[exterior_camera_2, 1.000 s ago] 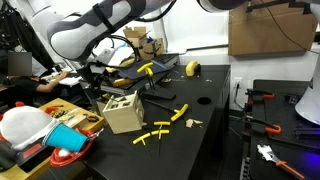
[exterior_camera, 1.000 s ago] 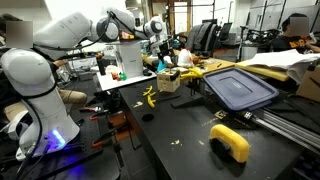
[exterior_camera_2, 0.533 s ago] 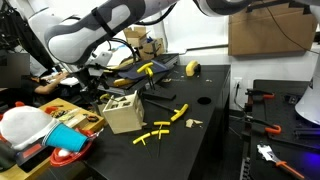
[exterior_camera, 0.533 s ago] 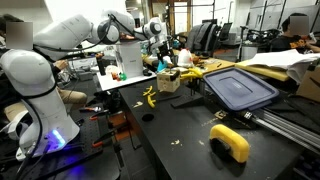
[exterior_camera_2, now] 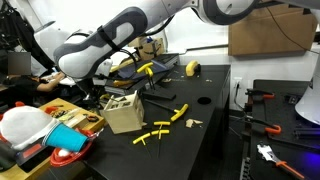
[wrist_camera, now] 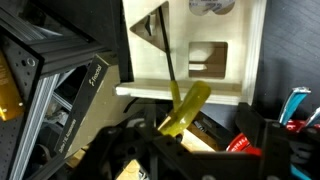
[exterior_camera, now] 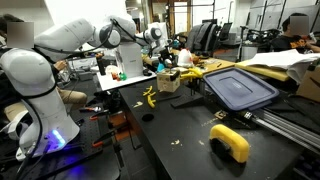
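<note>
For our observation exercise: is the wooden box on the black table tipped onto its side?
No, in an exterior view the wooden box stands upright on the black table, open top facing up.

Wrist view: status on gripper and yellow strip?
Gripper above wooden box, jaw state unclear. Yellow strip right at gripper, grasp unconfirmed. Box rim lies ahead.

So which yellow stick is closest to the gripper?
The stick by the wooden box, right at the gripper; the other sticks lie out on the table.
</note>
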Robot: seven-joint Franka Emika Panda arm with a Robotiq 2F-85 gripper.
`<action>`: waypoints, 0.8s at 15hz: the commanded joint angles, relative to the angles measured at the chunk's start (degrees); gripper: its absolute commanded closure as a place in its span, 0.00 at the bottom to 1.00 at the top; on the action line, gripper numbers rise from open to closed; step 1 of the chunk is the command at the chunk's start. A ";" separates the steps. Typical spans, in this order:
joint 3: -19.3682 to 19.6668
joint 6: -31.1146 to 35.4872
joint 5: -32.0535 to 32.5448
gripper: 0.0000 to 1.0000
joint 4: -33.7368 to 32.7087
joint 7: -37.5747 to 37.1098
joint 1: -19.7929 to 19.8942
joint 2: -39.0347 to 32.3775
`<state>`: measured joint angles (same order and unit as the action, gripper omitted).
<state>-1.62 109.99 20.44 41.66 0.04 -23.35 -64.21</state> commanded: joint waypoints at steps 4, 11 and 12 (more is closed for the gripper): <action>1.39 2.34 3.27 0.71 -1.66 -1.41 -0.86 -0.61; 2.43 1.44 4.96 0.96 -1.70 -4.85 -1.51 0.29; 2.63 1.36 4.98 0.96 -1.64 -5.07 -1.61 0.42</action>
<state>-0.35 112.05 24.17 40.44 -3.18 -24.07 -64.42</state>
